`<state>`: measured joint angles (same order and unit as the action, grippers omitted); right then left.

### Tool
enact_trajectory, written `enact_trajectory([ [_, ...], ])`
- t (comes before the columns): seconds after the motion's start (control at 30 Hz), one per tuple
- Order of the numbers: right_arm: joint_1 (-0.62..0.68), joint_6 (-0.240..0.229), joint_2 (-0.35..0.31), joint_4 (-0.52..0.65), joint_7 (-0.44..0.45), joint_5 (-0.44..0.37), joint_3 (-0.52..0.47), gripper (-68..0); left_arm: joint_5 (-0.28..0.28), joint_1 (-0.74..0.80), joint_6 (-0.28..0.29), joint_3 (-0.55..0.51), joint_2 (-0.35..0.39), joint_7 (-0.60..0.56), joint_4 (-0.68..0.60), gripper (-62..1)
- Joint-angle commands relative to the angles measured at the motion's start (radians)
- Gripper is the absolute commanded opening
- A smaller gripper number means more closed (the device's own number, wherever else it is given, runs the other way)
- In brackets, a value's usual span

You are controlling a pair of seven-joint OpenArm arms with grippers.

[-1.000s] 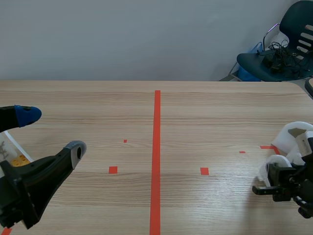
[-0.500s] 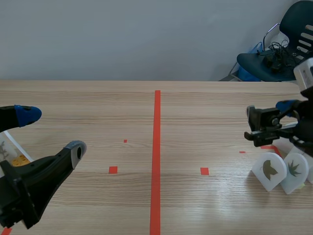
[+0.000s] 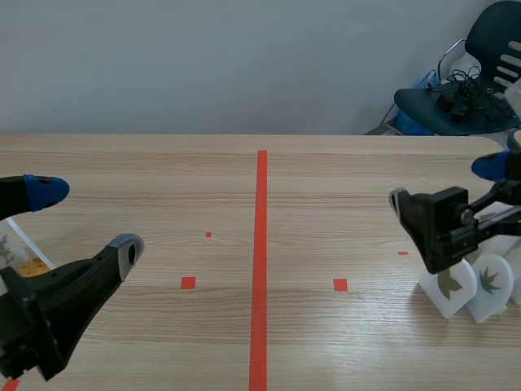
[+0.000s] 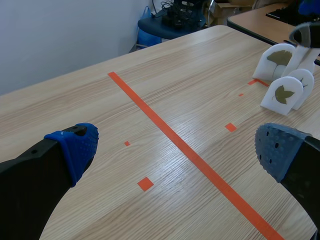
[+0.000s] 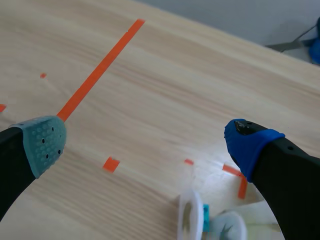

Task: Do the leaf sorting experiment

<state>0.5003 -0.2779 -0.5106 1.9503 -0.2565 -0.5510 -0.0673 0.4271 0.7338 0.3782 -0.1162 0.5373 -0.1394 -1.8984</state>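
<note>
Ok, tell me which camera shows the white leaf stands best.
The left wrist view: the white leaf stands face it almost unobstructed, leaf pictures plain. In the scene view the right gripper covers part of one stand. The right wrist view catches only blurred, edge-on tops under its gripper.

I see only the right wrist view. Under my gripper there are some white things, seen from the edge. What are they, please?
Observer: They are upright white leaf cards with leaf pictures. The left wrist view shows their faces.
Operator: How many are there?
Observer: Three, standing close together. The taller card shows a fan-shaped leaf.
Operator: Is the left gripper near them?
Observer: No. The left gripper is open, on the other side of the red tape line.
</note>
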Motion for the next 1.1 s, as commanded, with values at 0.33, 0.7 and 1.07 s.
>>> enact_trajectory([
  [0.33, 0.119, -0.003, -0.032, 0.215, 0.001, 0.005, 0.028, 0.4, 0.006, -0.003, 0.003, -0.002, -0.002, -0.021, -0.017, 1.4],
  [0.7, 0.117, -0.003, -0.032, 0.215, 0.008, 0.005, 0.028, 0.4, 0.006, -0.003, 0.003, -0.002, -0.002, -0.021, -0.017, 1.4],
  [1.07, 0.117, -0.003, -0.032, 0.215, 0.008, 0.005, 0.028, 0.4, 0.006, -0.003, 0.003, -0.002, -0.002, -0.021, -0.017, 1.4],
])
